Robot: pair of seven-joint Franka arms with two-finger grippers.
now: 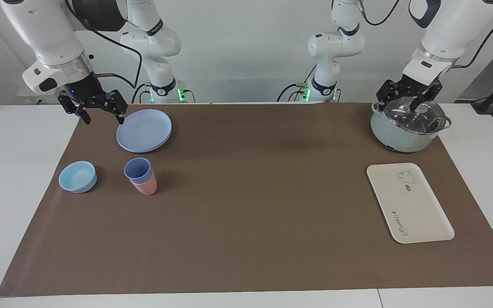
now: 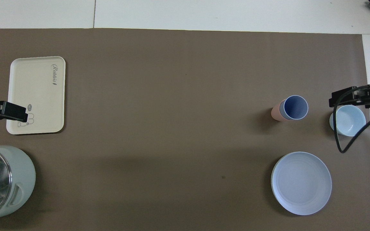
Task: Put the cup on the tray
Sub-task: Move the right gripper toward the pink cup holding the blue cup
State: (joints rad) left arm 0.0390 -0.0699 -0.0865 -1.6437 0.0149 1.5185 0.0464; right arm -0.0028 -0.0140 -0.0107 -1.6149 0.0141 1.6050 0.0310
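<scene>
The periwinkle-blue cup (image 1: 138, 168) sits nested in a pink cup (image 1: 147, 187) on the brown mat, toward the right arm's end of the table. It also shows in the overhead view (image 2: 295, 107). The cream-white tray (image 1: 409, 203) with the bear drawing lies flat and empty toward the left arm's end, also in the overhead view (image 2: 37, 93). My right gripper (image 1: 103, 115) is open and empty in the air near the cups and bowl. My left gripper (image 1: 402, 102) is open and hangs high near the tray.
A round blue plate (image 1: 144, 130) lies nearer to the robots than the cups. A shallow light-blue bowl (image 1: 78, 176) stands beside the cups near the mat's edge. A pale green pot with a glass lid (image 1: 407, 128) stands nearer to the robots than the tray.
</scene>
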